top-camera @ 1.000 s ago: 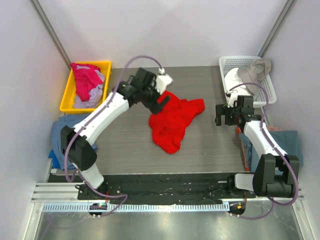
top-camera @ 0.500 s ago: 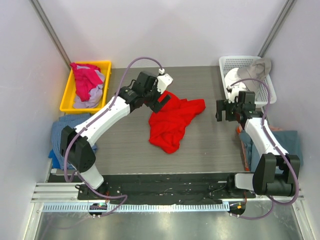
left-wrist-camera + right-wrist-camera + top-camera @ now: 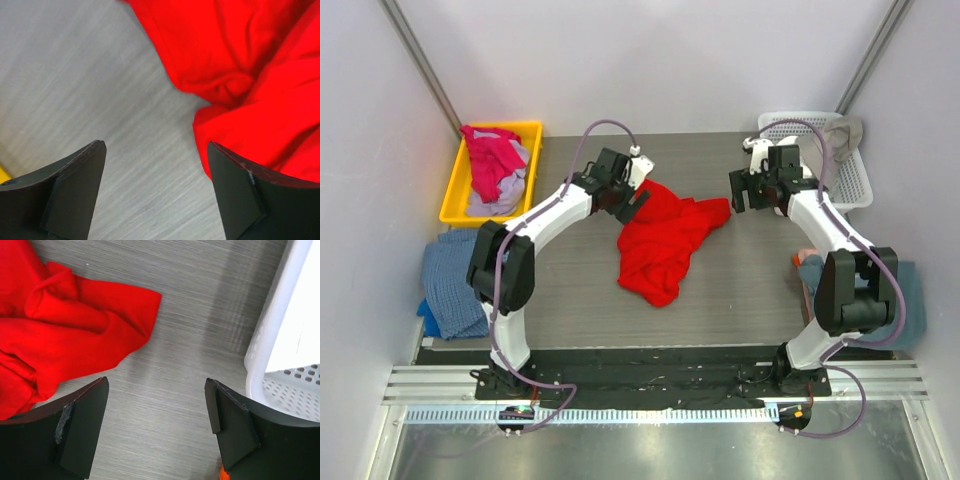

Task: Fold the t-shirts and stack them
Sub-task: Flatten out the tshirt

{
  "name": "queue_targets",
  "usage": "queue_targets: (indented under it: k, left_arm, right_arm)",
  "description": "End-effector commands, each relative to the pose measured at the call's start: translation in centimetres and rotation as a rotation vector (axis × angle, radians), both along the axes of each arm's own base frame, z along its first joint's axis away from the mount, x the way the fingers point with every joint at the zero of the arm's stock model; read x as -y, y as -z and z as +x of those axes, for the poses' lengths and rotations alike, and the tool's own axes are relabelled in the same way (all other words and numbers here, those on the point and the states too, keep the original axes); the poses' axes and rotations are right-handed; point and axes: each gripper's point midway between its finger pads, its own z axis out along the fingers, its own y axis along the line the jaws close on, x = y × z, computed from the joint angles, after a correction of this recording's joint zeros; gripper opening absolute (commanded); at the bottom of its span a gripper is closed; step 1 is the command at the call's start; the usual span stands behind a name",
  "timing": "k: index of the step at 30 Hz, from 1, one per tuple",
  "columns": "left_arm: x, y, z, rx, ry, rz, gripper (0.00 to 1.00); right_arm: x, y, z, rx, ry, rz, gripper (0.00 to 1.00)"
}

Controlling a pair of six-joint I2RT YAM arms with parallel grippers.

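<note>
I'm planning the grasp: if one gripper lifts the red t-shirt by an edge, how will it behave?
Probably floppy: the red t-shirt lies crumpled in soft folds, so it would likely drape rather than keep shape. It looks thin, so probably light. Pushed along the table, it may bunch up rather than slide.

A robotics lab test cell. Plain white panels enclose a grey table, with an aluminium mounting rail along its near edge.
</note>
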Motion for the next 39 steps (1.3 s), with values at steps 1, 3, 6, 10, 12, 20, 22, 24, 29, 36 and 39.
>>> queue_targets:
  k: [1, 3, 6, 10, 12, 20, 22, 24, 29, 36, 39]
  left_arm:
    - [1.2, 0.2, -2.0, -0.05, 0.081, -0.076, 0.83]
    - [1.6, 1.1, -2.6, -0.085, 0.102, -0.087, 0.75]
    - [2.1, 2.3, -3.2, -0.143, 0.126, -0.095, 0.71]
    - [3.8, 3.3, -5.0, -0.253, 0.192, -0.169, 0.68]
    - [4.0, 3.7, -5.1, -0.269, 0.192, -0.177, 0.66]
    - [3.2, 5.9, -5.2, -0.288, 0.178, -0.126, 0.56]
    - [2.8, 6.4, -5.3, -0.286, 0.175, -0.107, 0.48]
    - [2.5, 6.8, -5.2, -0.286, 0.168, -0.093, 0.39]
    - [1.8, 6.5, -5.5, -0.278, 0.156, -0.072, 0.0]
    - [-0.2, 1.3, -6.0, -0.154, 0.103, -0.063, 0.0]
    - [-0.9, -2.9, -6.6, -0.077, 0.1, -0.085, 0.0]
  right_arm:
    - [0.4, -2.2, 2.4, 0.05, 0.01, -0.031, 0.85]
    - [0.1, -1.9, 2.7, 0.036, 0.008, -0.017, 0.85]
    - [-0.6, -1.4, 3.0, 0.018, -0.001, -0.009, 0.84]
    - [-0.8, -1.2, 3.1, 0.013, -0.009, -0.03, 0.84]
    - [-0.9, -1.3, 3.1, 0.01, -0.01, -0.038, 0.84]
    - [-0.9, -1.1, 2.7, -0.001, -0.019, -0.056, 0.84]
    - [-0.7, -0.6, 2.5, -0.012, -0.018, -0.062, 0.84]
    - [-0.8, -0.3, 2.3, -0.02, -0.019, -0.061, 0.84]
    - [-0.9, 0.2, 2.3, -0.03, -0.022, -0.056, 0.83]
    - [-1.9, 0.3, 2.9, -0.032, -0.036, -0.054, 0.83]
    - [-2.3, 0.4, 3.2, -0.03, -0.046, -0.056, 0.83]
